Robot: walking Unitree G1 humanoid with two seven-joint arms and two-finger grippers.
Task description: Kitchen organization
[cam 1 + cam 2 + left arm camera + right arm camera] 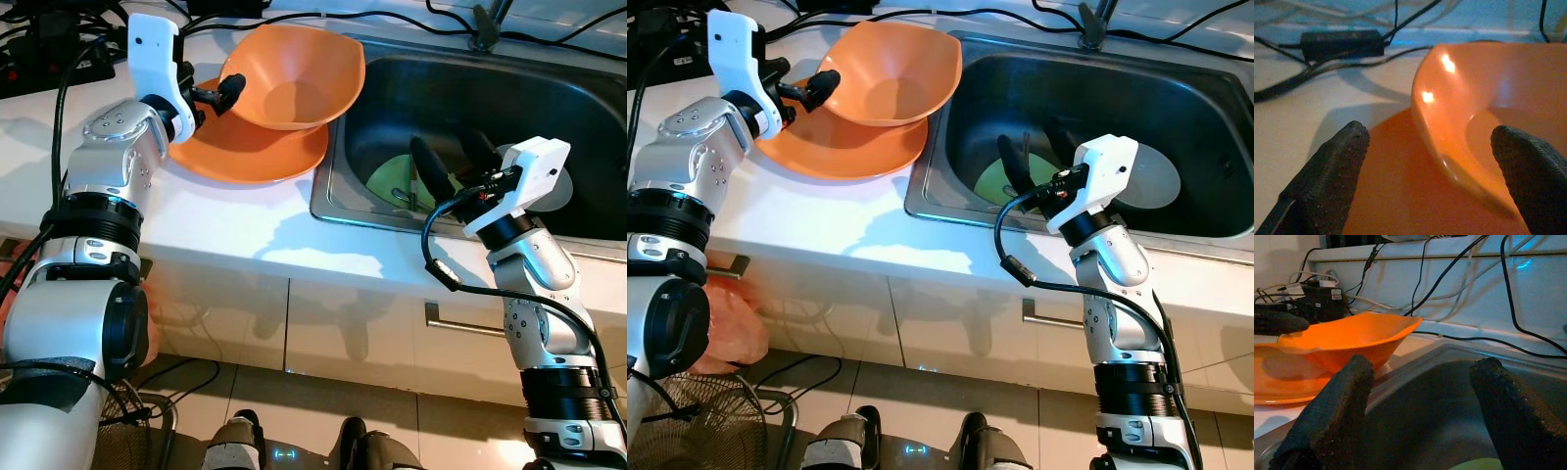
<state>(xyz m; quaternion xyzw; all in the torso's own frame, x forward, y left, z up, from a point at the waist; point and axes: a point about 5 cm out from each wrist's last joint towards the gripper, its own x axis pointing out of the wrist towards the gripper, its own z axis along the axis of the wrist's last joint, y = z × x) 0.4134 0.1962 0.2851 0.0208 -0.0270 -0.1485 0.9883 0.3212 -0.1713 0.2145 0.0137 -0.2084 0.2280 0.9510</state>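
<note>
Up on the white counter point(225, 230), just beside the sink point(470, 108), an orange bowl point(294, 78) sits tilted on an orange plate point(245, 152), its far rim leaning out over the sink's back left corner. The left gripper point(211, 98) is at the bowl's rim on the side away from the sink, with its fingers point(1332, 176) spread apart; in the left wrist view the rim passes between them, one finger over the plate outside the bowl and the other over the bowl's inside, and neither is seen to press on it. The plate lies flat on the counter with its edge close to the sink's steel lip. The right gripper point(456, 162) hangs over the sink, fingers point(1337, 406) wide apart and gripping nothing, pointing toward the sink's far wall. Below it, on the sink floor, lies a green plate point(392, 181) with what looks like a dark utensil across it, too small to tell what kind. A round pale disc point(1151, 176), also on the sink floor, shows past the right wrist. Black cables point(549, 44) run along the counter behind the sink, and more cables with a black box point(1342, 44) lie on the counter beyond the bowl, well apart from the sink.
</note>
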